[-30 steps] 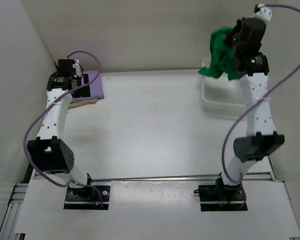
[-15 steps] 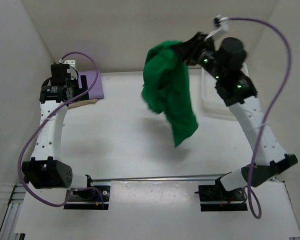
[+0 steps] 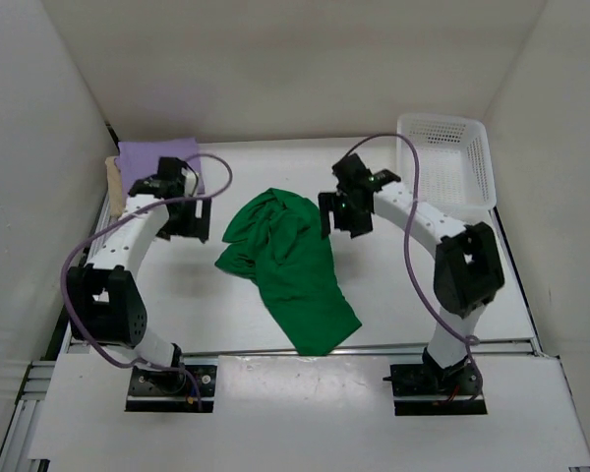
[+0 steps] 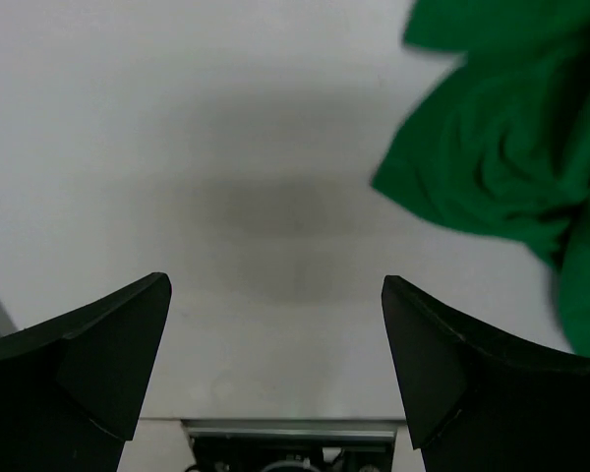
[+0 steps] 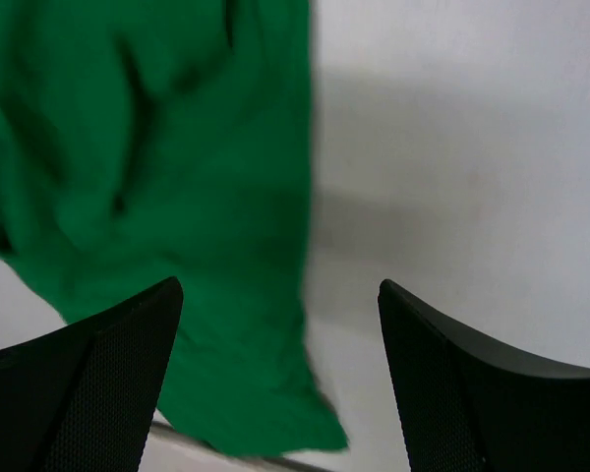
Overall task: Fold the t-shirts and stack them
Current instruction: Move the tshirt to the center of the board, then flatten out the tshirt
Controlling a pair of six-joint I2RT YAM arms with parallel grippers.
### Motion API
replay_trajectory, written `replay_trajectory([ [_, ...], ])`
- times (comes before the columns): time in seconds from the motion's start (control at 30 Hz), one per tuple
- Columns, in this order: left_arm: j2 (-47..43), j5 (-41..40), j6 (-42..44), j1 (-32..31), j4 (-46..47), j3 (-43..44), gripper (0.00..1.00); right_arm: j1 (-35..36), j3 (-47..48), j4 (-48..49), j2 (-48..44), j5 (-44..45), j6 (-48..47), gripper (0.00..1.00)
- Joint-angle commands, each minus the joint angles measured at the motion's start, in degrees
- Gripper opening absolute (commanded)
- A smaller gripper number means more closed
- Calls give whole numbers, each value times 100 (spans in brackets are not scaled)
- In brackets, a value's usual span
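The green t-shirt point(image 3: 290, 265) lies crumpled mid-frame on the surface point(image 3: 216, 315), with the left pincer point(image 4: 275, 285) and right pincer point(image 5: 280, 287) both open and empty beside it. Each should take an opposite edge and draw it flat before folding.

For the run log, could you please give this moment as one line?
green t-shirt: crumpled, unheld; left gripper: open; right gripper: open, empty

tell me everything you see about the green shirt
The green shirt is soft plain cloth, unfolded and crumpled, lying near the middle of the white table. Its far part is bunched in folds; a flatter flap runs toward the near edge. The left gripper and right gripper stand open on either side, neither holding it.
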Motion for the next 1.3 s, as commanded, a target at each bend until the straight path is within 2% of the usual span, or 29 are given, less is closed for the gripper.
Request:
replay_trajectory([
  [0.0,-91,78,-8,-466,296,-741,100,501,-898,567,-1318,127,-913,84],
  [0.1,128,78,-8,-888,588,-954,100,1071,-1726,567,-1452,269,-1529,85],
  [0.2,690,78,-8,-1073,913,-780,100,1487,-2194,567,-1452,190,-1707,85],
  [0.3,1410,130,-8,-1074,1098,-253,100,1549,-2564,567,-1154,339,-1558,85],
  [0.47,2482,761,-8,-1135,1099,443,100,1549,-2697,708,-698,409,-1373,85],
  [0.53,2712,1052,-8,-1188,959,619,98,1549,-2627,708,-618,279,-1373,69],
  [0.57,2809,1375,-8,-1240,897,619,89,1549,-2626,708,-617,-1,-1426,61],
  [0.6,2949,1474,-8,-1241,827,689,64,1549,-2574,708,-617,-134,-1496,52],
  [0.63,2950,1545,-8,-1241,765,690,51,1549,-2574,708,-617,-240,-1549,35],
  [0.67,3020,1606,-8,-1241,617,690,35,1549,-2504,708,-687,-302,-1549,25],
  [0.7,3021,1607,-8,-1241,615,690,14,1488,-2503,708,-688,-302,-1549,14],
  [0.73,2934,1659,-8,-1128,537,690,10,1383,-2425,708,-818,-459,-1549,0],
  [0.87,2328,1819,-8,-592,168,768,10,725,-2213,864,-1512,-1197,-1103,0],
  [0.93,1809,1573,-8,-215,-139,1030,10,75,-2143,1067,-2153,-1786,-839,0],
  [1.03,1056,941,-8,94,-351,1330,10,-918,-2195,1340,-2786,-2078,-355,0],
  [1.1,667,598,-8,156,-351,1463,10,-1489,-2196,1097,-2850,-1964,-301,0],
  [1.27,-117,-88,-8,157,-430,1892,10,-1913,-2143,681,-2797,-2104,-591,0],
])
